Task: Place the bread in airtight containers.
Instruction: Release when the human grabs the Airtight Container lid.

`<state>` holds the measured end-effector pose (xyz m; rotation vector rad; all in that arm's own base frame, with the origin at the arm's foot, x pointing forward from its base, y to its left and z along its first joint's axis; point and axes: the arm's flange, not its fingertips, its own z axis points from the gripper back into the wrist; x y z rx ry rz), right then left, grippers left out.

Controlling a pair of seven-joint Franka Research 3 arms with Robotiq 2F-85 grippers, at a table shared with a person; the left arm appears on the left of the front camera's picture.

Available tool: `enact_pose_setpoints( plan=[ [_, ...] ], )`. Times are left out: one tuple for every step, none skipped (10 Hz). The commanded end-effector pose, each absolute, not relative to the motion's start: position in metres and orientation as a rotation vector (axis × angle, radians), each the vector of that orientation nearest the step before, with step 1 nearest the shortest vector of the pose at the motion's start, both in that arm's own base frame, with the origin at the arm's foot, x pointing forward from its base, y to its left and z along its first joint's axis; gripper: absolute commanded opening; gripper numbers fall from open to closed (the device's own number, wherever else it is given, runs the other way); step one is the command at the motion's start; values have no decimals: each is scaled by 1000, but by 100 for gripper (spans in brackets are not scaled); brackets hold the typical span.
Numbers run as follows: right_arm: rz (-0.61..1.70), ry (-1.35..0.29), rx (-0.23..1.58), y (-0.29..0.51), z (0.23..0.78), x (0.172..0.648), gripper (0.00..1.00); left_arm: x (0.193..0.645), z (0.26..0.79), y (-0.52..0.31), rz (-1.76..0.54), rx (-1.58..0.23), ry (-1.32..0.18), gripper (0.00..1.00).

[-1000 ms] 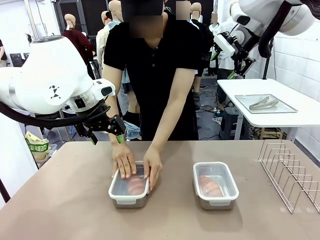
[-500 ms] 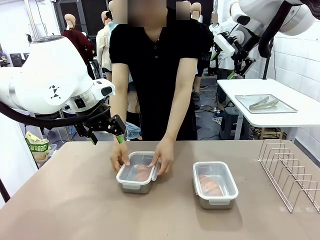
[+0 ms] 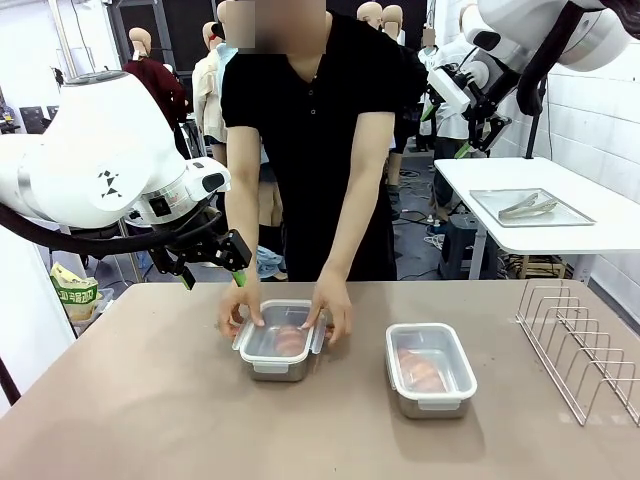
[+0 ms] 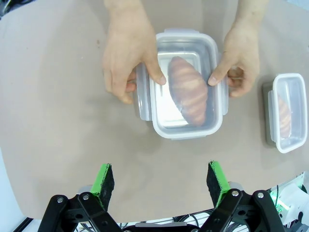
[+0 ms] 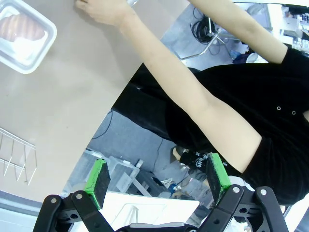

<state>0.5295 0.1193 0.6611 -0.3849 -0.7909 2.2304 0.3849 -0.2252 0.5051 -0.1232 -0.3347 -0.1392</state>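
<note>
two steel containers sit on the brown table (image 3: 130, 400), each with a clear lid on top and one roll of bread inside. the left container (image 3: 282, 341) lies near the middle of the table, and the person's hands grip it from both sides: one hand (image 3: 240, 306) on its left edge, the other hand (image 3: 332, 308) on its right edge, thumbs pressing on the lid. in the left wrist view the roll (image 4: 188, 90) shows through the lid, lying lengthwise and slightly tilted in the tin, with the side clips held under the person's fingers. the right container (image 3: 429, 369) stands apart to the right with nobody touching it, its roll (image 3: 421, 370) a pinkish-brown shape under the lid. a wire rack (image 3: 582, 345) stands at the table's right edge. beyond it, a flat tray (image 3: 530, 207) with tongs rests on a white side table.

the left gripper (image 3: 212, 258) hangs above the table's far left part, just beside the person's forearm, its jaws spread wide and holding nothing. the right gripper (image 3: 478, 132) is raised high at the upper right, well away from the table; in the right wrist view its green pads (image 5: 98, 180) stand wide apart with nothing between them.
</note>
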Motion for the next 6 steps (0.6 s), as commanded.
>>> enact_pose_setpoints(
  plan=[
    [2233,-792,-389,119,661,529,100,385,506,-224,-138,-117,-339,100],
    [2233,-792,-389,119,661,529,100,385,506,-224,-138,-117,-339,100],
    [2233,-792,-389,119,661,529,100,385,506,-224,-138,-117,-339,100],
    [2233,-792,-389,119,661,529,100,385,506,-224,-138,-117,-339,100],
    [2233,-792,-389,119,661,529,100,385,506,-224,-138,-117,-339,100],
    [2233,-792,-389,119,661,529,100,385,506,-224,-138,-117,-339,100]
  ],
)
